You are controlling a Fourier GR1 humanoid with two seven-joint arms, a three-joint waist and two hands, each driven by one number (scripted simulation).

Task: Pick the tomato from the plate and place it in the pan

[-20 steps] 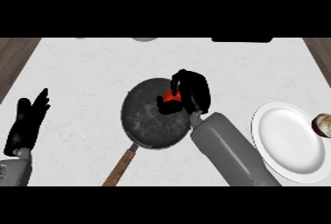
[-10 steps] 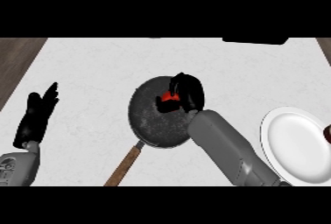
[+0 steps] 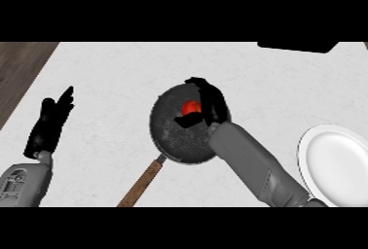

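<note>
1. At the far left, a strip of dark wood floor (image 3: 22, 73) shows beside the pale speckled counter (image 3: 115, 68), which fills most of the view.

2. The left hand (image 3: 49, 127) rests over the counter's left part, fingers straight and pointing up and away, holding nothing. Its grey forearm (image 3: 25, 182) comes in from the lower left corner.

3. Right of it, well apart, lies the pan (image 3: 176, 141), dark and round, with a speckled inside. Its wooden handle (image 3: 142, 182) runs down and to the left toward the lower edge.

4. The tomato (image 3: 191, 107), a bright red patch, sits inside the pan, in its upper right part. Only part of it shows, because black fingers cover its right side and lower edge.

5. The right hand (image 3: 210, 103) is over the pan's upper right rim, curled around the tomato, with the thumb below the red patch and the fingers arched over it from the right. Whether the tomato touches the pan's floor cannot be told.

6. The right forearm (image 3: 251, 163) slants up from the lower right and crosses the pan's right edge.

7. At the far right stands the white plate (image 3: 338, 165), partly cut by the view's edge, with nothing on it.

8. A dark object (image 3: 298, 46) sits at the counter's top right; too little shows to tell what it is.
</note>
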